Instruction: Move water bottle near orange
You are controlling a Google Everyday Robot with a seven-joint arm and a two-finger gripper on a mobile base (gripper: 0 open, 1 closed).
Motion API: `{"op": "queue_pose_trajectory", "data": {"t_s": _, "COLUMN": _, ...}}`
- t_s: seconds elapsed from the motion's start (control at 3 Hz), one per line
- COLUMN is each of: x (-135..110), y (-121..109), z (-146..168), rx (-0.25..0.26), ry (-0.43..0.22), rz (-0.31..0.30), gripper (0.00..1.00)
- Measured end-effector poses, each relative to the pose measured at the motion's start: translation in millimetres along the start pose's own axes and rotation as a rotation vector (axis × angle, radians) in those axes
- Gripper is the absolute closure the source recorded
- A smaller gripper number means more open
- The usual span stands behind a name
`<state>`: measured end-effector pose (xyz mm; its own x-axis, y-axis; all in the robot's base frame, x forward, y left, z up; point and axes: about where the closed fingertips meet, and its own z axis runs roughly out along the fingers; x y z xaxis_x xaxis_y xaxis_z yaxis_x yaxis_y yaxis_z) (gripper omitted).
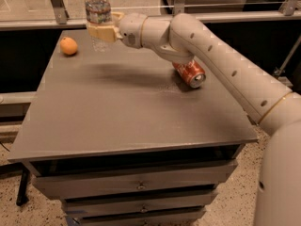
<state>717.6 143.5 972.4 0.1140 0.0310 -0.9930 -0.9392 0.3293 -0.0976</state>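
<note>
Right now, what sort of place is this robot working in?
Probably an office or lab interior: a grey drawer cabinet, a glass-panelled railing behind it, and speckled hard flooring. The gripper holds the water bottle over the cabinet's far-left corner, near the orange.

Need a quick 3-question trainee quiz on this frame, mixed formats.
1. True or false: the gripper is shut on the water bottle.
2. Pick one: the soda can is A) upright, B) lying on its side, C) in the gripper.
3. Fill in: on the table, the orange sits to the picture's ____ of the water bottle.
Key: 1 true; 2 B; 3 left.
</note>
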Motion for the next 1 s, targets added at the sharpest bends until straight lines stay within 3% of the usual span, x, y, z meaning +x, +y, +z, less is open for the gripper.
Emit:
{"op": "queue_pose_trajectory", "data": {"t_s": 0.67, "x": 7, "y": -45, "z": 45, "rx": -0.070, "ry": 0.035, "rz": -0.018, "gripper": 1.00}}
{"op": "queue_pose_trajectory", "data": {"t_s": 1.0, "x": 18, "y": -59, "z": 60, "rx": -0.071, "ry": 0.053, "rz": -0.012, "gripper": 1.00}}
